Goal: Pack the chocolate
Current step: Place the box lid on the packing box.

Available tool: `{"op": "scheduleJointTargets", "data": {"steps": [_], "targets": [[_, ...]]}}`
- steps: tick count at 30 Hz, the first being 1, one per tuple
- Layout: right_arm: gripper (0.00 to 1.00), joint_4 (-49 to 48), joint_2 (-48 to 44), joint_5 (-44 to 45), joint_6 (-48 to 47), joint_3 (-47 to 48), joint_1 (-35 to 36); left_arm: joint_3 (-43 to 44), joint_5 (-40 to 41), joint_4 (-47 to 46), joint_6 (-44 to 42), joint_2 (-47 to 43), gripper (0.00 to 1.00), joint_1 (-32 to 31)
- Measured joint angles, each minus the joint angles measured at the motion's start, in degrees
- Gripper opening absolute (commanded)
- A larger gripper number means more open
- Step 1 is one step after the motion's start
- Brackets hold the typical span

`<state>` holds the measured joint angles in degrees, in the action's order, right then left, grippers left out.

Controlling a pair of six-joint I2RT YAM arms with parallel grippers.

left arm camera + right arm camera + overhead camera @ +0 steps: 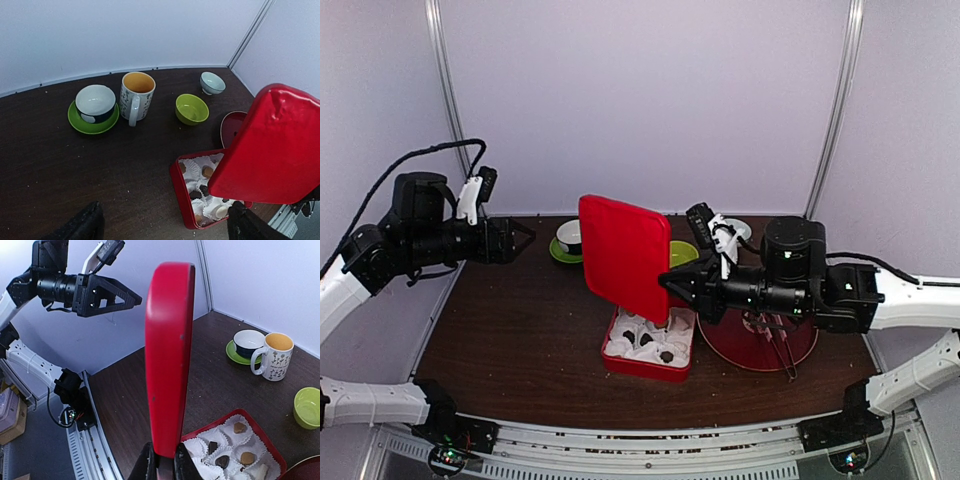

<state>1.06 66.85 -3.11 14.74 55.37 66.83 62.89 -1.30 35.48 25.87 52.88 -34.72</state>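
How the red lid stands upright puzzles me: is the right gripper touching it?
Touching. The right wrist view shows the right gripper clamped on the lower edge of the red lid.

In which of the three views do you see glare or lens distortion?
Top external: soft, even light, no strong glare, the red lid sharp. Left wrist: pale sheen on the lid's upper part, and the far edge of the table bows from the lens. Right wrist: no glare, lid edge sharp.

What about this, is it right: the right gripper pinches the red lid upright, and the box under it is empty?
No: the box is not empty; chocolates sit in its paper cups, as the right wrist view shows. The right gripper does pinch the red lid upright.
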Motion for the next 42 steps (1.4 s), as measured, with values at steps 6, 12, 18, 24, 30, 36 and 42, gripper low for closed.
{"op": "scheduleJointTargets", "data": {"steps": [6,12,18,24,30,36,42], "targets": [[0.0,-4.7,1.3,-9.9,9.9,-3.3,-6.7,-5.1,-3.3,-4.6,0.6,0.0,0.89,0.0],[0.0,-7.7,5.2,-21.0,18.6,-3.4,-12.1,-10.0,-6.7,-8.6,1.5,0.3,0.91,0.0],[0.0,-11.3,8.5,-27.7,25.8,-4.4,-13.5,-11.3,-9.2,-10.3,3.5,4.3,0.91,0.0],[0.0,-13.0,10.2,-28.5,30.2,-5.7,-14.1,-12.1,-9.7,-11.5,4.7,7.0,0.91,0.6],[0.0,-15.4,12.9,-29.5,34.6,-8.0,-15.1,-15.2,-12.2,-14.8,5.8,8.7,0.87,0.7],[0.0,-19.3,13.4,-29.9,39.6,-11.4,-16.6,-18.4,-16.0,-17.5,7.1,14.3,0.8,0.7],[0.0,-23.7,15.0,-31.2,44.1,-14.5,-18.1,-18.5,-19.8,-20.7,7.7,19.0,0.76,0.7]]}}
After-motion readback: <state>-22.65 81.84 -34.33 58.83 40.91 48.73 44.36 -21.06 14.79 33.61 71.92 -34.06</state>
